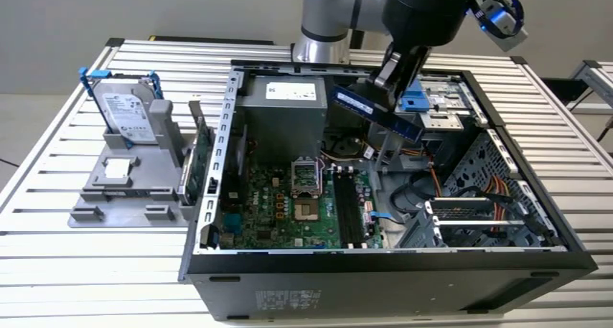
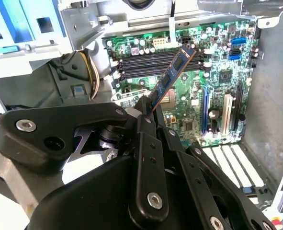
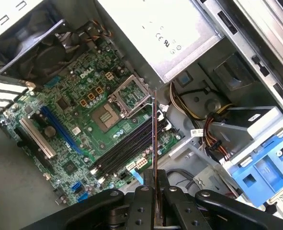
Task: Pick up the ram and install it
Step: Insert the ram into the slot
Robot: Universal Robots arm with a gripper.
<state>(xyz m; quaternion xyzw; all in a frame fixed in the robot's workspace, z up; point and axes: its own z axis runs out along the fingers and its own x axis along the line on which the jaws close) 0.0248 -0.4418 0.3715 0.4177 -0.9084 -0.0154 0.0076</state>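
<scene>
1. Toward the exterior view's left, the silver hard drive (image 1: 128,111) stands in its blue brackets on a grey stand (image 1: 120,191), well apart from my work. A green card (image 1: 198,171) stands on edge between the stand and the case. Both rest on the slatted metal worktop (image 1: 96,270).
2. The open computer case (image 1: 383,281) takes up the middle of the exterior view. Its motherboard (image 1: 278,202) lies flat on the case floor, facing up.
3. The dark memory slots (image 1: 347,212) sit at the board's edge toward the exterior view's right. They run roughly up and down the frame, and all look empty to me.
4. The ram (image 1: 369,111) is in the upper middle of the exterior view, in the air above the board and apart from the slots.
5. My claw (image 1: 386,84) is clamped on the ram near its middle, and the stick juts out free on both sides.
6. The ram's long axis slopes from upper left to lower right in the exterior view, so it is tilted, not level with the board.
7. In both wrist views, the ram (image 2: 172,76) (image 3: 153,139) reaches out from my claw (image 2: 148,108) (image 3: 154,175) over the slots (image 2: 151,62) (image 3: 127,148). I judge that its length crosses theirs at an angle.
8. Room is tight. A blue drive bracket (image 1: 414,102) sits just beside the ram, and cables (image 1: 450,188) lie further toward the exterior view's right.
</scene>
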